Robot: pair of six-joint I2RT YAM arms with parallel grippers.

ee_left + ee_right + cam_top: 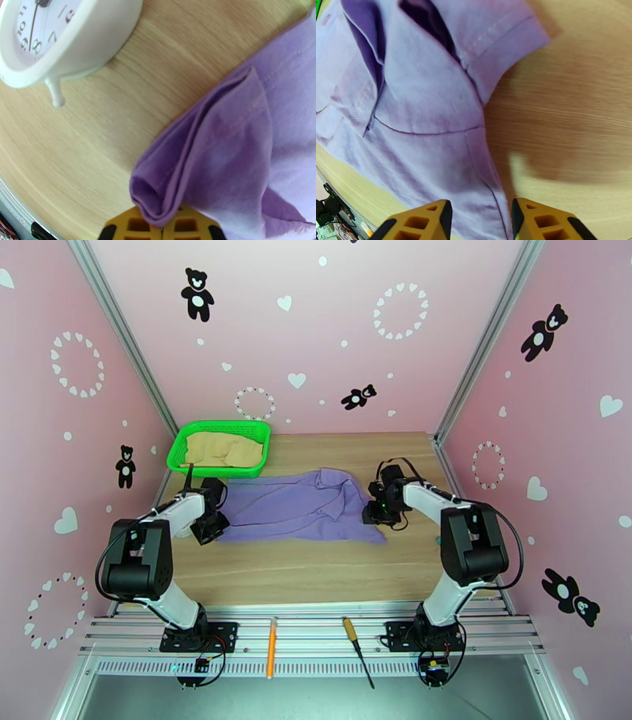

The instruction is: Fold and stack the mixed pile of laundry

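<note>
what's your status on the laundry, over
Left gripper shut on purple shirt. Right gripper open over it. Tan garment in green basket. White clock close by.

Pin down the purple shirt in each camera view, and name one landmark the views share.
Top external: purple shirt spread flat mid-table, between the two arms.
Left wrist: purple shirt in the right half, a bunched fold pinched by the left gripper, jaws shut, at the bottom.
Right wrist: purple shirt across left and centre, its edge running down between the right gripper, jaws open.
Shared landmark: the light wooden table under it.
</note>
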